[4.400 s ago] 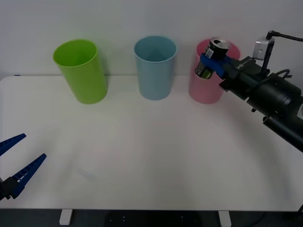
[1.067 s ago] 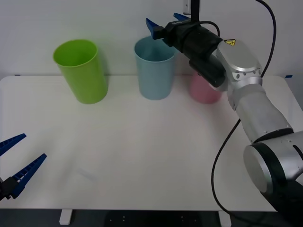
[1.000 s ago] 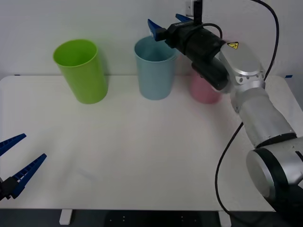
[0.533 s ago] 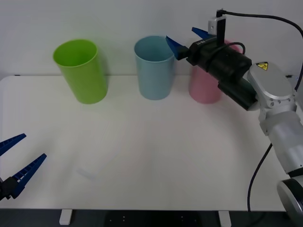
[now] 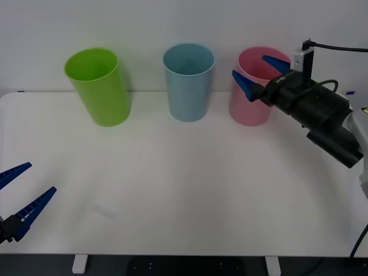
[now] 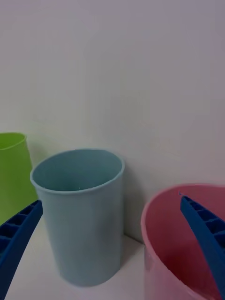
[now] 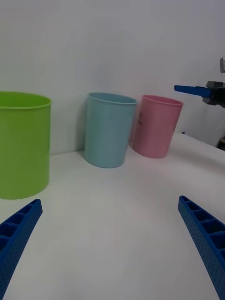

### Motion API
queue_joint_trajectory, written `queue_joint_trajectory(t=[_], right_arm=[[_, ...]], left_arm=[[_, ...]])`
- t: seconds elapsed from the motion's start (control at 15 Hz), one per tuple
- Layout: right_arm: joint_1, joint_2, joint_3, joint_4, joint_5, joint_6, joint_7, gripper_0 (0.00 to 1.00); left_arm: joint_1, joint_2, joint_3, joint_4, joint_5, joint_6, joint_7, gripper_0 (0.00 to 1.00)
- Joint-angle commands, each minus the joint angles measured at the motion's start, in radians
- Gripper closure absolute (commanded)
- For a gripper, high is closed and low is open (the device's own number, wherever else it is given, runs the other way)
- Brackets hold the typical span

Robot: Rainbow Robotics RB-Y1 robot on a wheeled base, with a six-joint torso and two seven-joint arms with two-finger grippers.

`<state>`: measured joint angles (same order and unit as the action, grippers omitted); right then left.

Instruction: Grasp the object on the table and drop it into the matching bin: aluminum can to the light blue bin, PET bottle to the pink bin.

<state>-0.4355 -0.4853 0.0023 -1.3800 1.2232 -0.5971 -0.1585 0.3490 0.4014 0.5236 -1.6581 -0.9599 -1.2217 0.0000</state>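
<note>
Blue ribbed fingers of the right gripper (image 5: 248, 64) are spread wide with nothing between them. It hangs at the rim of the pink bin (image 5: 248, 109), above the back of the table (image 5: 184, 172). In the right wrist view one finger lies across the pink mouth and the other towards the light blue bin (image 5: 187, 98).

Left gripper (image 5: 42, 177) is parked low at the near left edge of the table, also wide open and empty.

Aluminum can: I cannot tell where it is. The bin floors are hidden from me below their walls, so I cannot confirm its location from here.

Risks:
- A finger sits close to the pink rim. Any sideways or downward motion could hook the rim and tip or drag this light bin. I would lift clear first.
- A tipped pink bin could knock the light blue bin just beside it. The lime green bin (image 5: 106, 98) stands well apart.
- The can belongs in light blue, and this gripper is at pink. I would verify the contents before logging the task done.

Writing: there is a small dark mark near the pink rim in the left wrist view, too small to read. I can make out no brand anywhere.
</note>
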Motion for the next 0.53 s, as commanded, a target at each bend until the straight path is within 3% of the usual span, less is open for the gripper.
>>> queue_joint_trajectory(t=[0.07,0.53], right_arm=[[0.078,-0.012,-0.077,-0.031,-0.001,-0.104,0.036,0.00],[0.244,-0.022,-0.222,-0.037,-0.044,-0.299,0.217,0.00]], left_arm=[[0.000,0.000,0.000,0.000,0.000,0.000,0.000,0.00],[0.000,0.000,0.000,0.000,0.000,0.000,0.000,0.00]])
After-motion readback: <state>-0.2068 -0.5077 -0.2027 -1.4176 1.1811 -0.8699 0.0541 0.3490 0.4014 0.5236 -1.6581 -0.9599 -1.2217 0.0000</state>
